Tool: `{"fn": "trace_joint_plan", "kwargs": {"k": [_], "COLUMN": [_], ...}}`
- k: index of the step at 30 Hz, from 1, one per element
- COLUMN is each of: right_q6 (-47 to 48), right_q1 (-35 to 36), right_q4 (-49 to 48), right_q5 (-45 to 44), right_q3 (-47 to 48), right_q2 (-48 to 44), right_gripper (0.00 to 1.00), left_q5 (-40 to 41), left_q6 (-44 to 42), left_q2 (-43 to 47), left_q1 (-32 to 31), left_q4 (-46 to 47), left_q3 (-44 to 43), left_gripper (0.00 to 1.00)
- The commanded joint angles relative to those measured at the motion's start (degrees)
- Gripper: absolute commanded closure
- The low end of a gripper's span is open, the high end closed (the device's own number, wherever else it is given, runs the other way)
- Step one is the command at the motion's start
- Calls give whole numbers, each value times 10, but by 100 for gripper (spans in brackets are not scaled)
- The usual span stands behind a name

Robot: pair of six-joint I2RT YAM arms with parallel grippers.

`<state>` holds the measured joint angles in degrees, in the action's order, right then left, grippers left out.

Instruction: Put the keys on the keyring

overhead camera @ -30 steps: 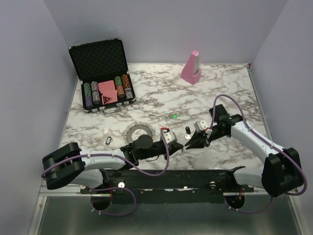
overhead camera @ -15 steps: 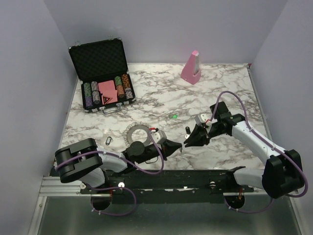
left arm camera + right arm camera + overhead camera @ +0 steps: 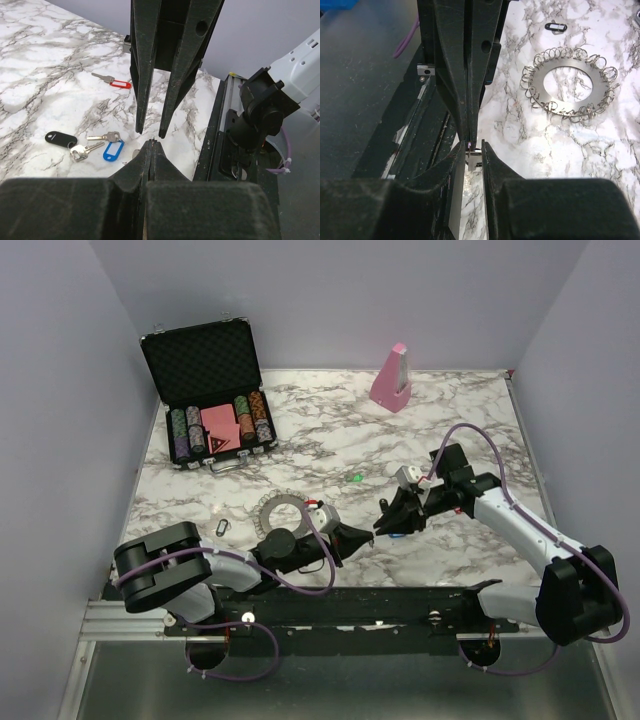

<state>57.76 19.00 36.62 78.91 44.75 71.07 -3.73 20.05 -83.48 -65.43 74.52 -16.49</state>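
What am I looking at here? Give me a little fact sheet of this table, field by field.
Surface: marble table
Keyring: lying flat, in neither gripper
Loose keys: red-tagged key, blue-tagged key, black-tagged key, all on the table
Left gripper: shut, tip to tip with the other
Right gripper: jaws slightly apart; empty, small silver piece at the left gripper's tips
Far side: open poker chip case, pink block
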Motion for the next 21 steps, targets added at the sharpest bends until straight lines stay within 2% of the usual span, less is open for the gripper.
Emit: {"fn": "trace_joint_plan", "kwargs": {"k": [1, 12, 21], "right_q6": [-33, -34, -39], "right_q1": [-3, -2, -2], "right_q4": [-29, -25, -29], "right_q5": [-4, 2, 0], "right_q3": [-14, -21, -24], "right_q2": [-3, 2, 4], "right_gripper": [72, 71, 78], "left_q5": [0, 8, 9], "left_q6": [3, -3, -3], "left_q2": [5, 16, 13], "left_q1": [0, -1, -1], "left_q4": [165, 166, 166], "left_q3": [-4, 0, -6], "left_gripper": [100, 100, 100]}}
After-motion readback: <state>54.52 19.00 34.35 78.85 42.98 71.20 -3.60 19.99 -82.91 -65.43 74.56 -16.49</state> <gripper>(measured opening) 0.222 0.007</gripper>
